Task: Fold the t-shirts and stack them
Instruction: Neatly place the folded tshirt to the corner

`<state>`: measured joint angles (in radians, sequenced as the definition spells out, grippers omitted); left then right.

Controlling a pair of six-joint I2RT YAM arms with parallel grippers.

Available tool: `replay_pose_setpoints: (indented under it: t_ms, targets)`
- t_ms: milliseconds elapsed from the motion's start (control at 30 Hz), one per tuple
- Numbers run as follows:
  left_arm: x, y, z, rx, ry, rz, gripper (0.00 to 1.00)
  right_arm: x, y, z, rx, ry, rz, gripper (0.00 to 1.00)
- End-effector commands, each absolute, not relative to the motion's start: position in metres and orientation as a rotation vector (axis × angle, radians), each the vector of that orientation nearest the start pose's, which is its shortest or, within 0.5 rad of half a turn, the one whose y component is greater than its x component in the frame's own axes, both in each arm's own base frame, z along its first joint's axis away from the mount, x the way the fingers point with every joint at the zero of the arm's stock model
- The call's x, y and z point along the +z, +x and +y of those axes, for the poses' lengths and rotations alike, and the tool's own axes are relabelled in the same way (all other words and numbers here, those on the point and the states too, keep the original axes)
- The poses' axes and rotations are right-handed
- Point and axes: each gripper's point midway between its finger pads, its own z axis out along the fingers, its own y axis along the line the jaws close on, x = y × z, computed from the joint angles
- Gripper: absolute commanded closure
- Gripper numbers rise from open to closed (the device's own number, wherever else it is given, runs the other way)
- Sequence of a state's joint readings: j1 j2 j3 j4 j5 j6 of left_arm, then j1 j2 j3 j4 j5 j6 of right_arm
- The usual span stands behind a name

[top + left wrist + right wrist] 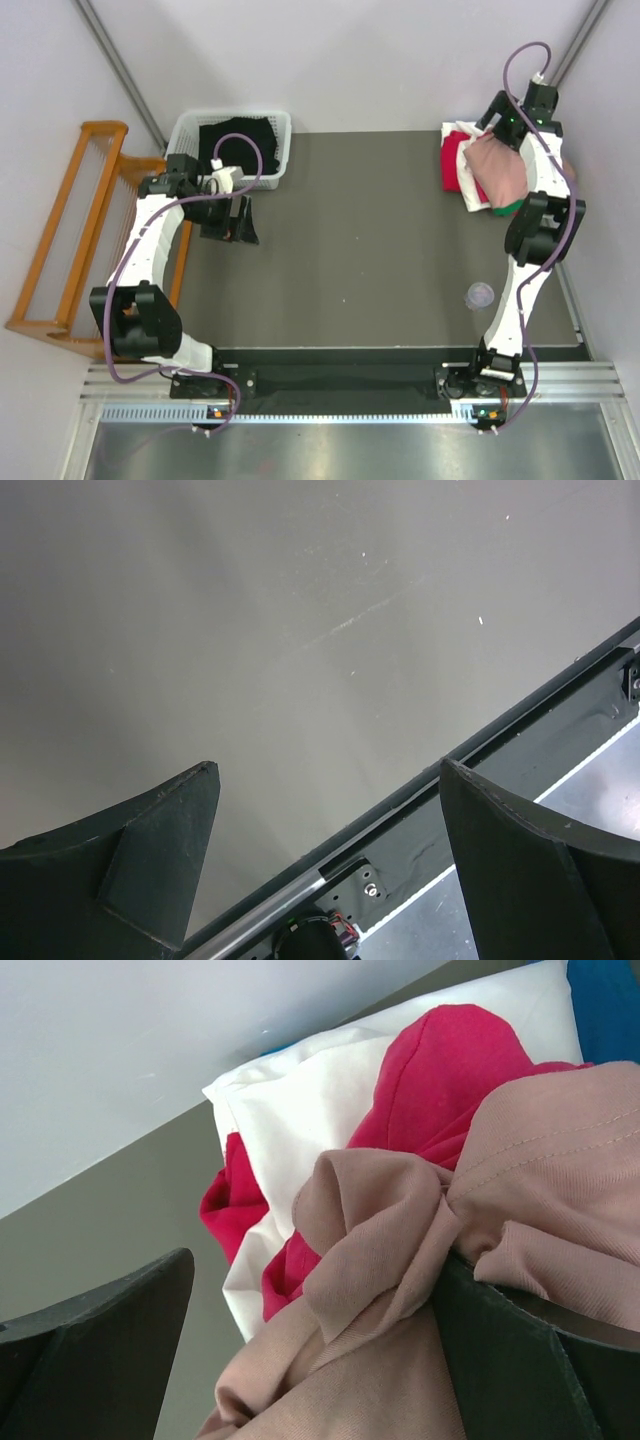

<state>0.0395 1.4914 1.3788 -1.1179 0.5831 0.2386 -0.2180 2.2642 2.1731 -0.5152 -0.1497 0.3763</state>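
Observation:
The t-shirts lie in a loose pile at the table's back right: a dusty-pink one (500, 168) on top, crimson-pink (455, 158), white (470, 196) and a sliver of green (511, 208) below. My right gripper (503, 128) hangs over the pile's far side. In the right wrist view it (315, 1345) stands open, with a bunched fold of the dusty-pink shirt (390, 1260) between the fingers and touching the right finger (530, 1360). Crimson cloth (440, 1080) and white cloth (300, 1110) lie behind it. My left gripper (233, 222) is open and empty over bare table (300, 630) at the left.
A white basket (283, 150) holding black cloth (237, 140) stands at the back left. A wooden rack (70, 230) stands beyond the table's left edge. A small clear object (480, 294) lies near the right arm. A blue patch (606, 1000) shows behind the pile.

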Motion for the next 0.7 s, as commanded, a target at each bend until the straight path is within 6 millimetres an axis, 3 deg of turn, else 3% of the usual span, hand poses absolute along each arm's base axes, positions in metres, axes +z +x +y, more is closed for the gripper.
replay_pose_setpoints:
  t_ms: [0,233,500,567,667]
  targets:
    - [0.193,0.285,-0.074,-0.710,0.419,2.579,0.05,0.133,0.606,-0.093,0.226,0.584,2.221,0.00]
    - [0.186,0.290,-0.076,-0.736,0.408,2.598,0.05,0.094,0.601,-0.099,0.186,0.628,2.295,0.00]
    - [0.186,0.289,-0.077,-0.751,0.406,2.600,0.05,0.074,0.596,-0.104,0.164,0.650,2.326,0.00]
    - [0.187,0.288,-0.077,-0.748,0.407,2.598,0.05,0.076,0.596,-0.104,0.166,0.658,2.320,0.00]
    - [0.188,0.287,-0.078,-0.751,0.411,2.595,0.05,0.105,0.601,-0.106,0.162,0.650,2.257,0.00]
